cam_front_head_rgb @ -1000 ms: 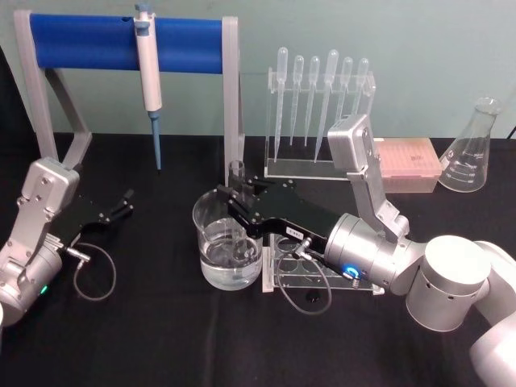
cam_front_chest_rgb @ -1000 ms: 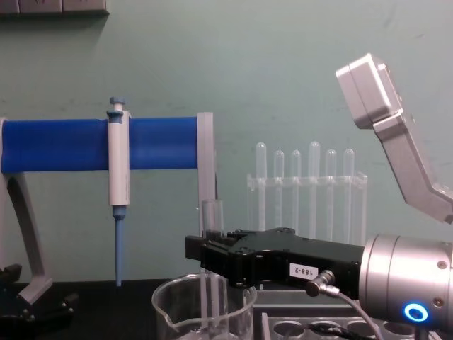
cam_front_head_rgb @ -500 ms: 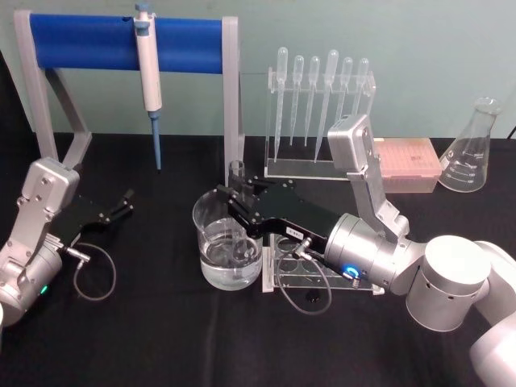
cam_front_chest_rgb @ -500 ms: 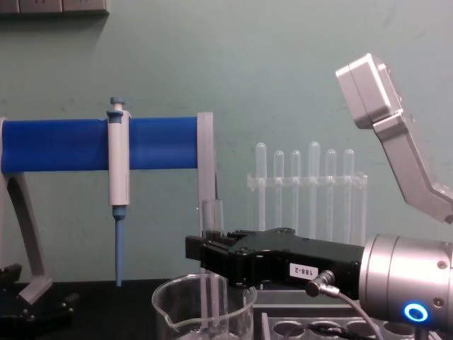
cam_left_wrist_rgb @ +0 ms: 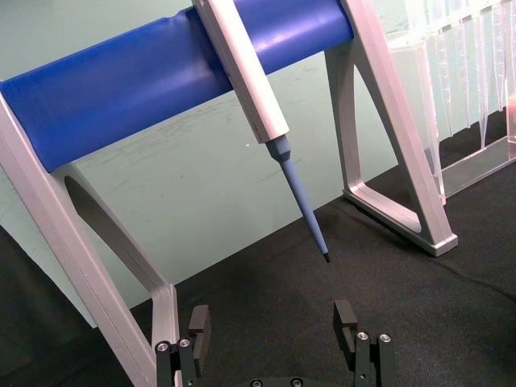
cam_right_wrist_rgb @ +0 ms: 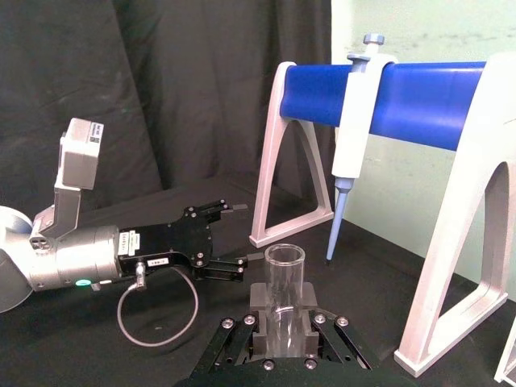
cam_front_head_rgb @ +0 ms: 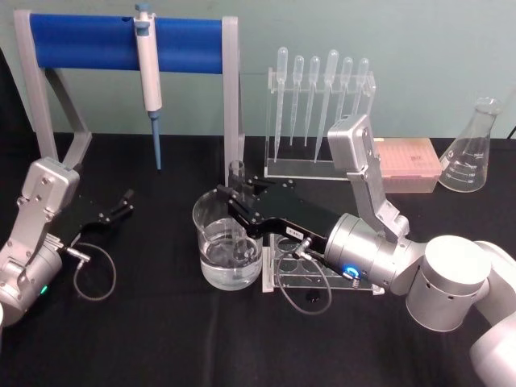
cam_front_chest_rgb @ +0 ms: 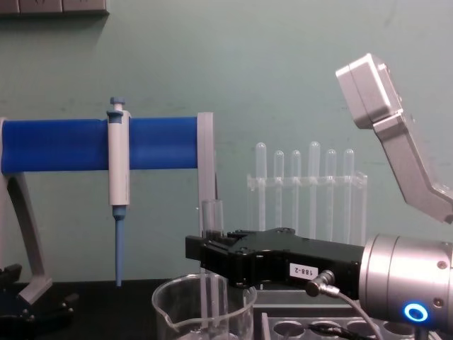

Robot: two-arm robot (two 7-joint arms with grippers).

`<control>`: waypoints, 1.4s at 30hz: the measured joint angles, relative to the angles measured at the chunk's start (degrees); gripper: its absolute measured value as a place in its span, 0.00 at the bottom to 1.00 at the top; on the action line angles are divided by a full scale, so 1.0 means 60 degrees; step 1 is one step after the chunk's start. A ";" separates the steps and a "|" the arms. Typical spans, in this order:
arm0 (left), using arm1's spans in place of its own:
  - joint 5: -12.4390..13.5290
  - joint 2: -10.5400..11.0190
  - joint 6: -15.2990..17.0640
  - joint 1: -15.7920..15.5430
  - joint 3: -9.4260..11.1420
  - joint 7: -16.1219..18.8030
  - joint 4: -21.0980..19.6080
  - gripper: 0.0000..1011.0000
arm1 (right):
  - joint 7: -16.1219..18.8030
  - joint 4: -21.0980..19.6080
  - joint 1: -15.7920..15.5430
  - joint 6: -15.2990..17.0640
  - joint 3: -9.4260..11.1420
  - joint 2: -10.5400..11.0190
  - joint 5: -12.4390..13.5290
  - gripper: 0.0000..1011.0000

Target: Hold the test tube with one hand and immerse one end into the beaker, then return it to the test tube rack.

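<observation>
My right gripper (cam_front_head_rgb: 235, 199) reaches left over the beaker (cam_front_head_rgb: 211, 256) and is shut on the test tube (cam_front_head_rgb: 237, 172). The tube stands upright. Its rimmed mouth sticks up above the black fingers, and its lower part hangs inside the beaker, down to the water. In the chest view the test tube (cam_front_chest_rgb: 212, 214) rises above the right gripper (cam_front_chest_rgb: 213, 259), with the beaker (cam_front_chest_rgb: 175, 312) below it. The right wrist view shows the test tube (cam_right_wrist_rgb: 285, 292) clamped between the pads. My left gripper (cam_front_head_rgb: 122, 202) rests open at the table's left, apart from both.
A blue-barred stand (cam_front_head_rgb: 89, 42) with a hanging pipette (cam_front_head_rgb: 147, 76) stands at the back left. A clear rack of plastic pipettes (cam_front_head_rgb: 318, 113), a pink tip box (cam_front_head_rgb: 409, 165) and a conical flask (cam_front_head_rgb: 472, 149) line the back right. A clear holed rack (cam_front_head_rgb: 310, 272) lies under my right wrist.
</observation>
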 joint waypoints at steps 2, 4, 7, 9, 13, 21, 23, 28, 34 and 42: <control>0.0000 0.0000 0.0000 0.0000 -0.0001 0.0000 0.0000 0.99 | 0.0000 0.0000 0.0001 0.0000 0.0000 0.0000 0.0000 0.22; 0.0000 0.0000 0.0000 0.0000 -0.0001 0.0000 0.0000 0.99 | 0.0000 0.0000 0.0000 0.0000 0.0000 0.0000 0.0000 0.22; 0.0000 0.0000 -0.0001 0.0000 -0.0001 0.0000 0.0000 0.99 | 0.0000 0.0001 0.0000 0.0000 0.0000 0.0000 0.0000 0.22; 0.0000 0.0000 0.0000 0.0000 -0.0001 0.0000 0.0000 0.99 | 0.0000 0.0000 0.0000 0.0000 0.0000 0.0000 0.0000 0.22; 0.0000 0.0000 -0.0001 0.0000 -0.0001 0.0000 0.0000 0.99 | 0.0000 0.0000 0.0000 0.0000 -0.0001 0.0000 0.0000 0.22; 0.0000 0.0000 0.0000 0.0000 -0.0001 0.0000 0.0000 0.99 | 0.0000 0.0000 0.0000 0.0000 0.0000 0.0000 0.0000 0.22; 0.0000 0.0000 0.0000 0.0000 -0.0001 0.0000 0.0000 0.99 | 0.0000 0.0000 0.0000 0.0000 0.0000 0.0000 0.0000 0.22; 0.0000 0.0000 0.0000 0.0000 -0.0001 0.0000 0.0000 0.99 | 0.0000 0.0000 0.0000 0.0000 0.0000 0.0000 0.0000 0.22; 0.0000 0.0000 0.0000 0.0000 -0.0001 0.0000 0.0000 0.99 | 0.0000 0.0000 0.0000 0.0000 0.0000 0.0000 0.0000 0.22; 0.0000 0.0001 0.0000 0.0000 -0.0001 0.0000 0.0000 0.99 | 0.0000 0.0000 0.0000 0.0000 0.0000 0.0000 0.0000 0.22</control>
